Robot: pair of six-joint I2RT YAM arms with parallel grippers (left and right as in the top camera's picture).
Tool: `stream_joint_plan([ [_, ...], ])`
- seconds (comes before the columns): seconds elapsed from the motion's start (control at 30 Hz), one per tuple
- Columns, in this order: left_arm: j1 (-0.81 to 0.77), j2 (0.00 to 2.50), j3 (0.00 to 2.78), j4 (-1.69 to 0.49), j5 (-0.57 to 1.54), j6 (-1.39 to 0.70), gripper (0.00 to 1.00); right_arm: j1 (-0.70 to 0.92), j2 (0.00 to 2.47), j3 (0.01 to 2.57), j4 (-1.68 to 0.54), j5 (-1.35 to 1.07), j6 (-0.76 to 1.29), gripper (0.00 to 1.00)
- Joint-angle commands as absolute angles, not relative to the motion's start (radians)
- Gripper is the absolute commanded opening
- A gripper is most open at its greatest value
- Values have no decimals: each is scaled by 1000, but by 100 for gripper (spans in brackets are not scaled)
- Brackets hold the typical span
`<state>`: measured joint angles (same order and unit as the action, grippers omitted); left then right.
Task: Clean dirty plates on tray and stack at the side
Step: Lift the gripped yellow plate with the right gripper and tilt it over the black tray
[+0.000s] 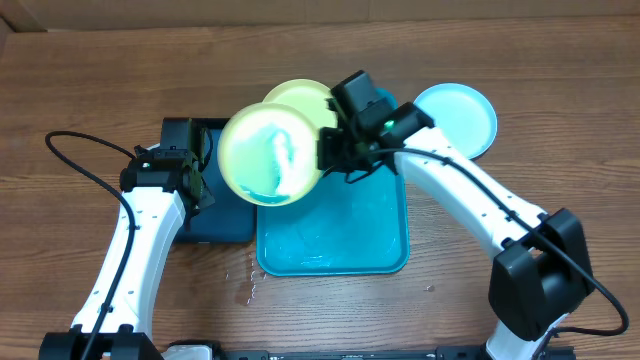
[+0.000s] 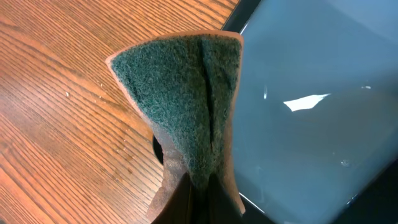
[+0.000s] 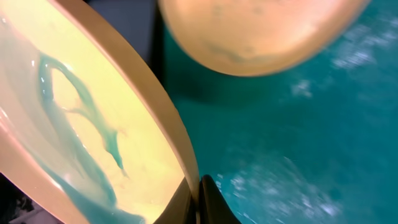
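Observation:
My right gripper point(image 1: 327, 152) is shut on the rim of a yellow-green plate point(image 1: 270, 155), holding it tilted above the left end of the turquoise tray point(image 1: 385, 250). Blue smears cross the plate's face point(image 3: 81, 130), and the black fingertips point(image 3: 211, 202) pinch its edge. A second plate point(image 1: 300, 95) lies at the tray's far end, also visible as a plate point(image 3: 261, 31) at the top of the right wrist view. A third, pale cyan plate point(image 1: 455, 118) rests on the table right of the tray. My left gripper point(image 1: 203, 172) is shut on a folded green cloth, left of the held plate.
A dark navy tray point(image 1: 215, 225) lies left of the turquoise tray, under my left gripper, and the same navy tray point(image 2: 311, 124) looks wet. Small water drops point(image 1: 245, 285) mark the wooden table near the front. Black cables run along both arms.

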<state>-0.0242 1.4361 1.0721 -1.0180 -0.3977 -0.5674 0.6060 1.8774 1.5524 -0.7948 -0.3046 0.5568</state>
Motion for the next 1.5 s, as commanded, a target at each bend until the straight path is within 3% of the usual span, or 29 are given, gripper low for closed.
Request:
stream_joint_plan([
  [0.0,-17,1419,1068,-1017,-421,-592,4,643,1896,1581,-731,-248,609,4],
  [0.63,-17,1419,1068,-1024,-392,-591,4,769,2084,1581,-300,-39,682,4],
  [0.8,-17,1419,1068,-1028,-392,-591,4,820,2107,1581,-231,117,672,4],
  [1.3,-17,1419,1068,-1035,-390,-591,4,891,2111,1586,134,459,121,4],
  [1.47,-17,1419,1068,-1035,-376,-591,4,891,2075,1586,222,523,36,4],
])
